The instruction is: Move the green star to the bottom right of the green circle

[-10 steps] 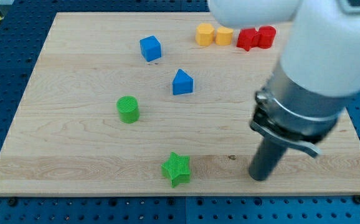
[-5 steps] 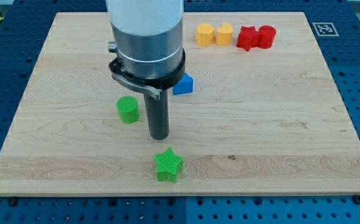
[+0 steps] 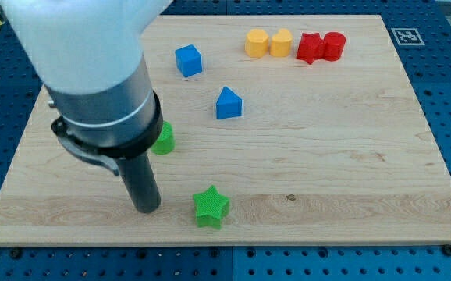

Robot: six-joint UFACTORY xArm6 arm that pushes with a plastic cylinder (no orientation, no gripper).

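The green star (image 3: 211, 207) lies near the board's bottom edge, a little left of centre. The green circle (image 3: 164, 138) stands up and to the left of it, partly hidden behind my arm. My tip (image 3: 147, 209) rests on the board just left of the green star, with a small gap between them, and below the green circle.
A blue cube (image 3: 188, 60) and a blue triangular block (image 3: 228, 103) lie in the upper middle. Two yellow blocks (image 3: 269, 43) and two red blocks (image 3: 321, 47) sit along the top edge. The wooden board (image 3: 350, 156) ends close below the star.
My tip swept from the view's right, across above the star, to the star's left. The green star shifted slightly left early on and has stayed put since.
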